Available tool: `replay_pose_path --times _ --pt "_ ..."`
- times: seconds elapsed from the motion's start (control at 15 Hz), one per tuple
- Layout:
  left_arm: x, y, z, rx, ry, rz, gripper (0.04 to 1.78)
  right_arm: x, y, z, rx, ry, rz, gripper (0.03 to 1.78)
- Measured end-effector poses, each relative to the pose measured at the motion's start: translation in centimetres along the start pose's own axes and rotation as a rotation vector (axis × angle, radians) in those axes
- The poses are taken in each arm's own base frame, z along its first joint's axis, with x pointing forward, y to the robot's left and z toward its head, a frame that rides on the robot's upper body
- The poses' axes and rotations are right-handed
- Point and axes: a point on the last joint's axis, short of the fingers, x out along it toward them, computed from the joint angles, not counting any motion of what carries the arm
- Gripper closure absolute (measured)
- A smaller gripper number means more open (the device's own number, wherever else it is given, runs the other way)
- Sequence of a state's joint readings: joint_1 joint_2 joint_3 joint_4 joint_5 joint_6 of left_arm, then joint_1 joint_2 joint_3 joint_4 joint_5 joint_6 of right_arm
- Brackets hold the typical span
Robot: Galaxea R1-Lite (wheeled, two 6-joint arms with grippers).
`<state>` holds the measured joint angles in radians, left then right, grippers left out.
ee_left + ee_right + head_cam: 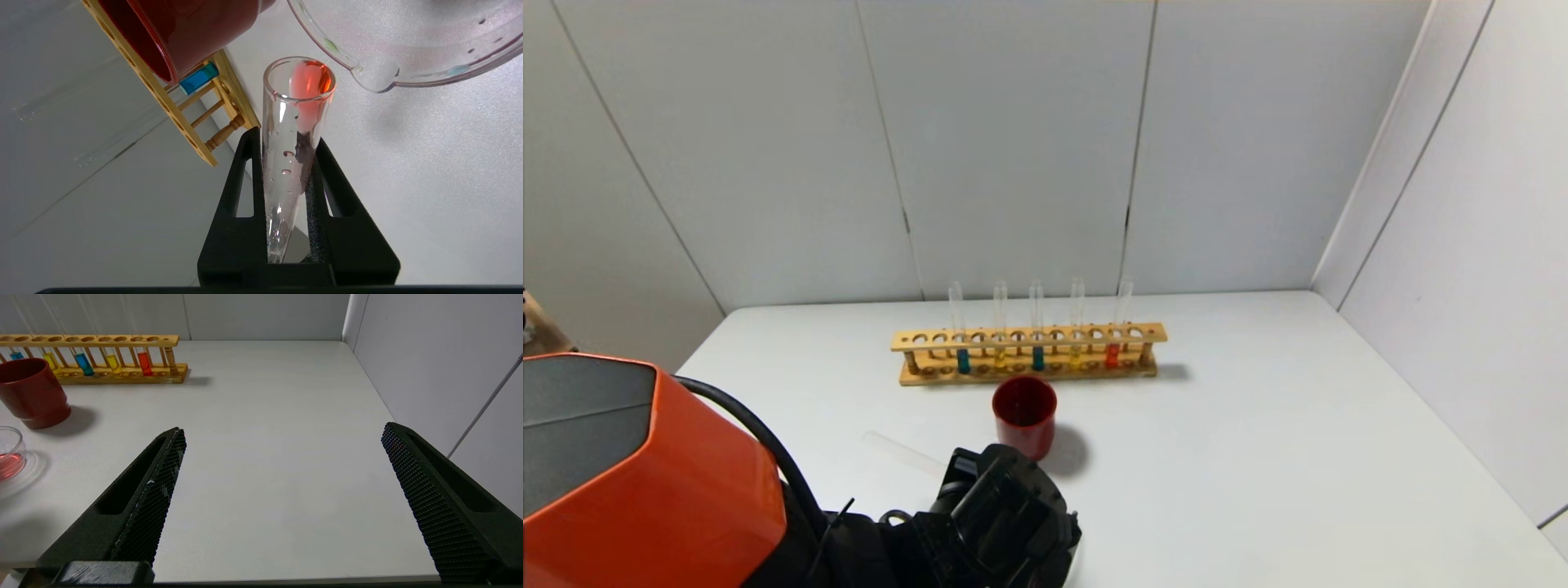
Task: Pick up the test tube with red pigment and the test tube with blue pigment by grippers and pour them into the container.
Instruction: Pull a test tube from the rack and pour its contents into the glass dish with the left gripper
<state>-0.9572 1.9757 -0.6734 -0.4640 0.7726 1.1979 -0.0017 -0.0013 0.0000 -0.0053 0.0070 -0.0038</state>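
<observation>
Head cam high, facing wall; wrist cams low, close; all share rack (1027, 353).

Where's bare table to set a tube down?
Bare: the table between the wooden rack, the right wall and the open right claw. Crowded: by the red cup, where the left claw holds a tube.
</observation>
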Motion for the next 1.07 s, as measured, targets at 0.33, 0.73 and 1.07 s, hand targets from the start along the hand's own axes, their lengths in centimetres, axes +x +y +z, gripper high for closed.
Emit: replay_pose_path --times 0.33,0.73,1.07 --pt "0.0 0.5 0.2 0.055 0.015 -0.036 1.50 0.0 0.0 0.0 0.000 0.000 0.000 0.06" --pt "0.1 1.1 0.6 0.096 0.029 -0.050 1.50 0.0 0.0 0.0 0.000 0.000 0.000 0.06" --pt "0.2 1.2 0.7 0.114 0.036 -0.057 1.50 0.0 0.0 0.0 0.000 0.000 0.000 0.06"
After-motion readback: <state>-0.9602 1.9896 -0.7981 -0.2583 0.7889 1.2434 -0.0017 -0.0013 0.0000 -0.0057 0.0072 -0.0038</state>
